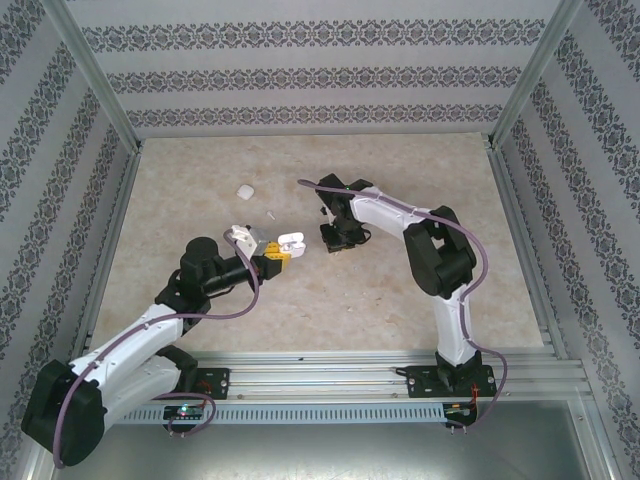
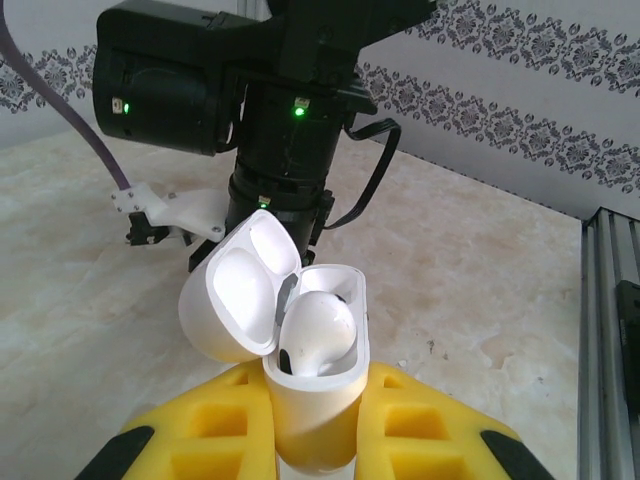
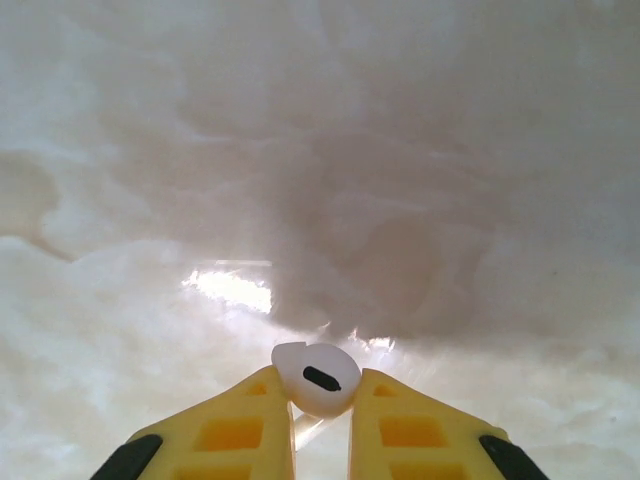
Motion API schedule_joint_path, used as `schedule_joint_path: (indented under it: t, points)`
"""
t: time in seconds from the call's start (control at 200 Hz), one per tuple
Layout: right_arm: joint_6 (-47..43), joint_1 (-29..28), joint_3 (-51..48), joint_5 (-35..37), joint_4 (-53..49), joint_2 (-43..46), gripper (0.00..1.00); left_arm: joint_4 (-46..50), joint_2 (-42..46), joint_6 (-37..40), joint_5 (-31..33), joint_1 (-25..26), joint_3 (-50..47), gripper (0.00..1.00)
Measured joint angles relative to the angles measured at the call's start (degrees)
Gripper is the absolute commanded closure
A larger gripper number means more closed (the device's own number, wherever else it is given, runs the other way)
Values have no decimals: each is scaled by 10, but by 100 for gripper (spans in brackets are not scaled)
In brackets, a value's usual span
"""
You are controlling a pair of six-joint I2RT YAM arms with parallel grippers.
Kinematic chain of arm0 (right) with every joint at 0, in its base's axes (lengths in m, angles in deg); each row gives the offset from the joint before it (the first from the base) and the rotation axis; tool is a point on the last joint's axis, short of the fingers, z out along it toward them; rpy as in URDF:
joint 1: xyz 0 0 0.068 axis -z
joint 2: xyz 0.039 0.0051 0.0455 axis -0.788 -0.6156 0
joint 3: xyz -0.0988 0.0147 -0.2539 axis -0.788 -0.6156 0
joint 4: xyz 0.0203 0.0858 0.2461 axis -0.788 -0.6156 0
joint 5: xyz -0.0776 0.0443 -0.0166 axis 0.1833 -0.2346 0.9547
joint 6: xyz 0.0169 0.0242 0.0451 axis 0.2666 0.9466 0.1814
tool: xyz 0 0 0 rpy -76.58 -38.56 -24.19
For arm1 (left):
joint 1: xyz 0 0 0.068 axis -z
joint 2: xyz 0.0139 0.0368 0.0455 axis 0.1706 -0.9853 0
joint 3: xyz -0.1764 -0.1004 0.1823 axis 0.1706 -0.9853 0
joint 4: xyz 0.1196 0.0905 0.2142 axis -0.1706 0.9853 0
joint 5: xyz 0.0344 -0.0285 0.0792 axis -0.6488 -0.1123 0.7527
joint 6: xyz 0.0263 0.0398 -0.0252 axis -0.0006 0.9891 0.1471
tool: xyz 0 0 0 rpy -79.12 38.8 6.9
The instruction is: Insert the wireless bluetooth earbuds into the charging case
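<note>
The charging case [image 2: 315, 400] stands upright, clamped between the yellow fingers of the left gripper [image 2: 315, 405]. Its lid [image 2: 232, 300] is swung open toward the back wall. One seated earbud [image 2: 318, 328] fills the nearer well, its rounded head showing above the rim. The well behind it is largely hidden by that head.

In the overhead view the right gripper [image 1: 333, 240] sits just right of the case [image 1: 292, 242], low over the tabletop [image 1: 330, 310]. Its wrist camera shows its fingers [image 3: 250, 425] pinched on a second earbud [image 3: 314, 372], which is held between the tips with the dark slot facing the camera. Bare marbled surface lies ahead.

Beyond the case, toward the back wall, a white rounded item [image 1: 243, 190] lies on the table. A small white piece [image 1: 270, 214], too small to name, lies between that item and the case.

To the right of the case and nearer than it, the tabletop is open as far as the metal rail [image 1: 330, 375] in front. The patterned walls [image 1: 320, 75] stand well apart from the case on three sides. The two grippers are close together, with a narrow gap between the case and the right fingers.
</note>
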Motion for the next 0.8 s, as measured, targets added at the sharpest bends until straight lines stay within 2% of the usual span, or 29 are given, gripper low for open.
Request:
schedule_joint_path:
  t: [0.375, 0.799]
  points:
    - [7, -10, -53, 10, 28, 110, 87, 18, 19, -14, 2, 0, 0, 100]
    - [10, -76, -109, 87, 80, 298, 89, 1, -13, -50, -8, 0, 0, 100]
